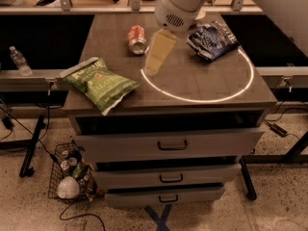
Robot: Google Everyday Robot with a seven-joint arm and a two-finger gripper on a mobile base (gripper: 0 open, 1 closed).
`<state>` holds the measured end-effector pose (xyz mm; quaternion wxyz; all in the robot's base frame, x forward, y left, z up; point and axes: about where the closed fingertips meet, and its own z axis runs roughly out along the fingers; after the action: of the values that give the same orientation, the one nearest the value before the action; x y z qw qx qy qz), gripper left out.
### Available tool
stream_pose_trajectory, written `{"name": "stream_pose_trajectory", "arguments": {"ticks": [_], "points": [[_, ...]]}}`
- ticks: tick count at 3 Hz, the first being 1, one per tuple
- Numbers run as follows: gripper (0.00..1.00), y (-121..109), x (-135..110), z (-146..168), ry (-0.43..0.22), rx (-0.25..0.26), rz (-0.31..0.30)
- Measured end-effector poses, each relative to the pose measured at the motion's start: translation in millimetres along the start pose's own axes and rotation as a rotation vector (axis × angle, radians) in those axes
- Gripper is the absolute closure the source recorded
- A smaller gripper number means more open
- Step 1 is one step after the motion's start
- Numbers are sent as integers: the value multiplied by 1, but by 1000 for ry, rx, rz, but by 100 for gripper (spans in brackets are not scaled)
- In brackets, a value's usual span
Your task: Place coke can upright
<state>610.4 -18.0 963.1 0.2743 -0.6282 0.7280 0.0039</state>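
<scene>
Upper centre, red aluminium coke can (137, 38): toppled on the grey bench (202, 88).
Pale end effector (152, 68): poised just right of it, likely to grasp; how far open cannot be told.
</scene>
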Motion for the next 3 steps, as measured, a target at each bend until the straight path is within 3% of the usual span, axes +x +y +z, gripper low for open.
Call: {"name": "stream_pose_trajectory", "arguments": {"ticks": [3], "points": [[0,-116,-38,87,-171,78,294]]}}
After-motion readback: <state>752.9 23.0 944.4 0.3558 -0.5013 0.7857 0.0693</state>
